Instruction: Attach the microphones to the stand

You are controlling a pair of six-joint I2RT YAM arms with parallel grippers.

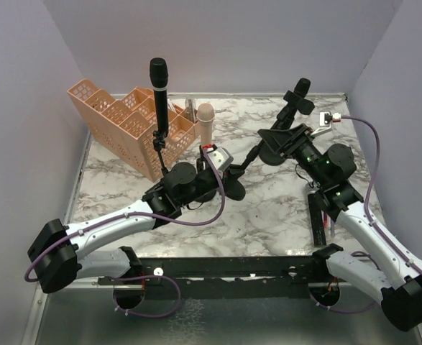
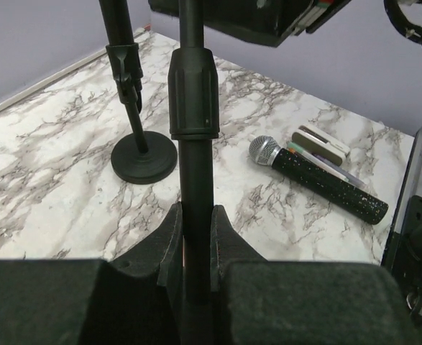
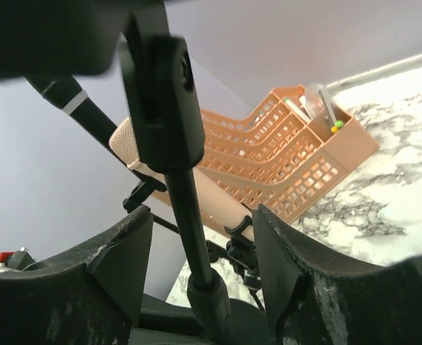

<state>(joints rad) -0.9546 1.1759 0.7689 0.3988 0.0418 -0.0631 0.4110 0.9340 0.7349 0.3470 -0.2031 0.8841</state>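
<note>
One grip logged. Left gripper point(image 2: 196, 224) is clamped tight on a stand pole point(image 2: 193, 108) near the centre of the bench point(image 2: 45, 172). Right gripper point(image 3: 203, 233) is spread wide, jaws astride the same pole point(image 3: 187, 215) with a gap on both sides. A loose microphone point(image 2: 318, 180) lies flat toward the right edge. Judgement: brace the held pole upright and close the right gripper squarely below the clip point(image 3: 160, 93).

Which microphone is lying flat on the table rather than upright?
The speckled black microphone with the silver mesh head; the plain black microphone and the pink microphone stand upright.
</note>
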